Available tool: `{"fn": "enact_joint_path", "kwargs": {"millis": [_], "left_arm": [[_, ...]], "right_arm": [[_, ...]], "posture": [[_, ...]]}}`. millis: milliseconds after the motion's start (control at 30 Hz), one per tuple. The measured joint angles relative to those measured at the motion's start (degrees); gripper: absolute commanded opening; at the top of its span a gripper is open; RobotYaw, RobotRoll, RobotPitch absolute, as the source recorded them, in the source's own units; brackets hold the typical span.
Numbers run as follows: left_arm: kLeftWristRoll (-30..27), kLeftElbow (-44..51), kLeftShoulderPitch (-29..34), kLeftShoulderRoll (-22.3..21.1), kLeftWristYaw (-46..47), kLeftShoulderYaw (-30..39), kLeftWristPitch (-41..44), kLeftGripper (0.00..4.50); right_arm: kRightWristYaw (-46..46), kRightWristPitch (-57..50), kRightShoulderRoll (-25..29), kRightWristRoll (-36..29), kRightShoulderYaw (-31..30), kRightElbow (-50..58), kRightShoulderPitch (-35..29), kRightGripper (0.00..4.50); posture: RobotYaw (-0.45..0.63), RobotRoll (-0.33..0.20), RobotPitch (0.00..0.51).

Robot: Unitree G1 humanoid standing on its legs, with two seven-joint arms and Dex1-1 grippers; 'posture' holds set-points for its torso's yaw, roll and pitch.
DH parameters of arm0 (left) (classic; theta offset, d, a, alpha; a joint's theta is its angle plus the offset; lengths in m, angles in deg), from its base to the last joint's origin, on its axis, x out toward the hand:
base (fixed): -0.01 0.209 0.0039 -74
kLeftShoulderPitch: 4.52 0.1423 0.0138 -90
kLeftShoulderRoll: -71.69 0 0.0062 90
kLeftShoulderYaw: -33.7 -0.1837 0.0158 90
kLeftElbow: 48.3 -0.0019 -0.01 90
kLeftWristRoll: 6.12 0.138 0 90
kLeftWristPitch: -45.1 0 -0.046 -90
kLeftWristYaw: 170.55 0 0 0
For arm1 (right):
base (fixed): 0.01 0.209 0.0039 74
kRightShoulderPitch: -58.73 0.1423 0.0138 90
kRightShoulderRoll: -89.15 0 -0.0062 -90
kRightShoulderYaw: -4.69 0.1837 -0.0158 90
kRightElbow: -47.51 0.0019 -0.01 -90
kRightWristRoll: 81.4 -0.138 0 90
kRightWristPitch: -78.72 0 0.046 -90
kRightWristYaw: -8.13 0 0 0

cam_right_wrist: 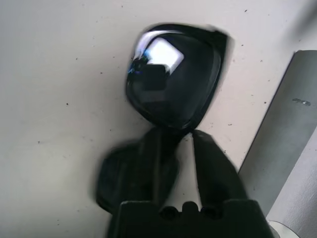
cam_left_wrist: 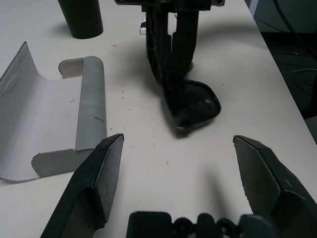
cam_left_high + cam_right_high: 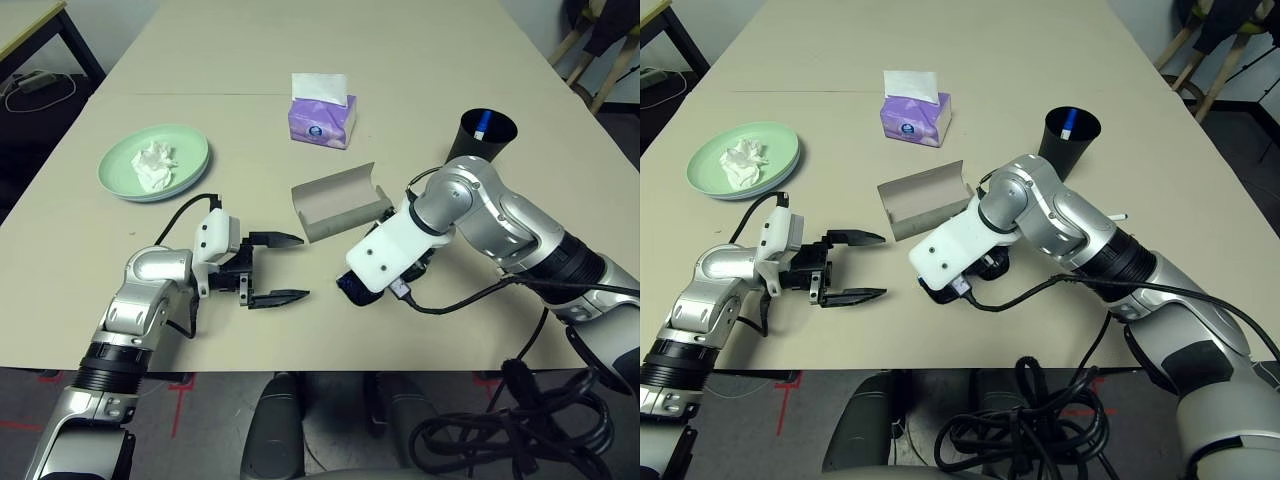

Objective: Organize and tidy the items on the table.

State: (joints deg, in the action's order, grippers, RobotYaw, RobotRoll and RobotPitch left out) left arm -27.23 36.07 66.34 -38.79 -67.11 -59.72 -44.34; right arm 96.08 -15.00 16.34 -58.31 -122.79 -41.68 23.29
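Note:
My right gripper (image 1: 185,136) is shut on the black sunglasses (image 1: 171,74), pinching the frame beside one lens, low over the table (image 3: 300,50). The sunglasses (image 3: 350,288) sit just in front of the grey glasses case (image 3: 340,200), which lies open. To their left my left gripper (image 3: 302,266) hangs open with nothing between its fingers (image 2: 106,168), pointing at the sunglasses (image 2: 195,101). A black cup (image 3: 480,135) at the right holds the blue-and-white pen (image 3: 481,125). The mint green plate (image 3: 120,180) at the left carries the crumpled white tissue (image 3: 155,163).
A purple tissue box (image 3: 322,115) stands behind the case. A smaller black-legged desk (image 3: 30,25) is off the table's far left corner, and chair legs (image 3: 590,60) show at the far right. Black cables (image 3: 500,430) hang below the table's front edge.

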Motion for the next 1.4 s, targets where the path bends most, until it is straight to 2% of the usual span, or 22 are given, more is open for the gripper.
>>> {"fn": "enact_joint_path", "kwargs": {"millis": [400,667,833,1067,1400], "left_arm": [[0.59,-0.10,-0.09,0.00,0.00,-0.02,-0.14,4.50],[0.59,-0.13,-0.40,0.00,0.02,0.02,-0.14,4.50],[0.55,-0.04,-0.88,-0.10,1.59,0.32,0.73,4.50],[0.48,0.40,-0.66,-0.82,3.70,1.16,2.46,4.50],[-0.89,2.42,-0.54,-0.77,5.48,2.87,2.63,4.50]], "right_arm": [[0.56,0.63,0.38,-0.28,0.11,-0.78,0.66,0.35],[1.38,0.01,1.63,-3.26,4.21,-1.30,4.36,0.35],[-0.94,-2.09,-1.71,-4.27,6.76,-6.59,10.71,0.35],[-8.36,-1.51,-7.81,-3.52,6.91,-19.82,17.08,0.35],[-16.16,4.12,-13.24,0.12,6.60,-34.58,19.80,0.35]], "posture": [[0.14,0.000,0.161],[0.14,0.000,0.154],[0.15,0.000,0.153],[0.17,0.000,0.149],[0.20,0.000,0.146]]}}
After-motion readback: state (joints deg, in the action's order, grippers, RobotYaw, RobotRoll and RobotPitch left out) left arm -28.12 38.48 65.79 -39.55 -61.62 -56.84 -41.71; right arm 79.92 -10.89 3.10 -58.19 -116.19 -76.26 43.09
